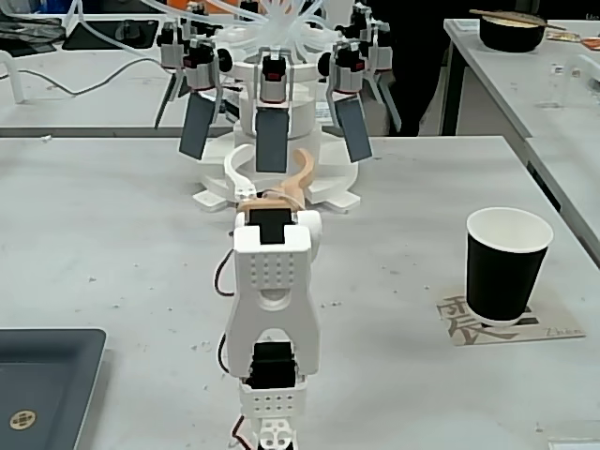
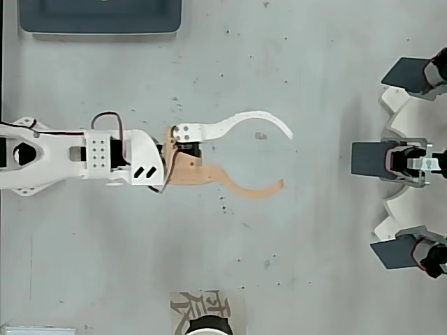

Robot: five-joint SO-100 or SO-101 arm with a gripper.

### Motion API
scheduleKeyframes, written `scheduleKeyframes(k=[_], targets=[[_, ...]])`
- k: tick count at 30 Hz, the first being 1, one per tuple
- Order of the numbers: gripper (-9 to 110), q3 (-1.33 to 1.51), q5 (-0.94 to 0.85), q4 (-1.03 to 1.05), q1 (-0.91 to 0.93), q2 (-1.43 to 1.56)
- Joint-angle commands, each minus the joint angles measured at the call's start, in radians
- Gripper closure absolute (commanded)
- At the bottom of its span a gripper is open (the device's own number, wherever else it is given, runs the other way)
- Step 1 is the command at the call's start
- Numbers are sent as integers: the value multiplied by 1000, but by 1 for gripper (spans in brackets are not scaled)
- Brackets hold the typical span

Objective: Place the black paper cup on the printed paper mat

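The black paper cup (image 1: 506,267), white inside, stands upright on the printed paper mat (image 1: 553,328) at the right of the fixed view. At the bottom edge of the overhead view only the cup's rim (image 2: 207,323) shows, on the mat (image 2: 183,304). My gripper (image 1: 278,155) is open and empty, with one white and one tan curved finger. It reaches straight out over the middle of the table, well away from the cup. In the overhead view the gripper (image 2: 286,159) points right.
A white machine (image 1: 272,112) with hanging grey panels stands at the table's far side, just past my fingertips; its panels (image 2: 412,160) line the overhead view's right edge. A dark grey tray (image 1: 37,375) (image 2: 101,17) lies at the near left. A black bowl (image 1: 511,30) sits on another table.
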Motion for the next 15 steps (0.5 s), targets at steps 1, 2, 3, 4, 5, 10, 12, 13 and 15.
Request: scheduleKeyframes(k=[1,2,3,4,5,10,12,13,15], targets=[[89,-120,14,8,-9,-49],[89,-155,15,14,-9,-72],[89,-190,21,20,-9,-97],[89,-227,21,26,-9,-120],[89,-262,23,29,-9,-143],[89,-390,26,66,-15,-221],[89,-416,28,72,-21,-242],[89,-426,28,72,-26,-252],[90,-443,28,72,-32,-268]])
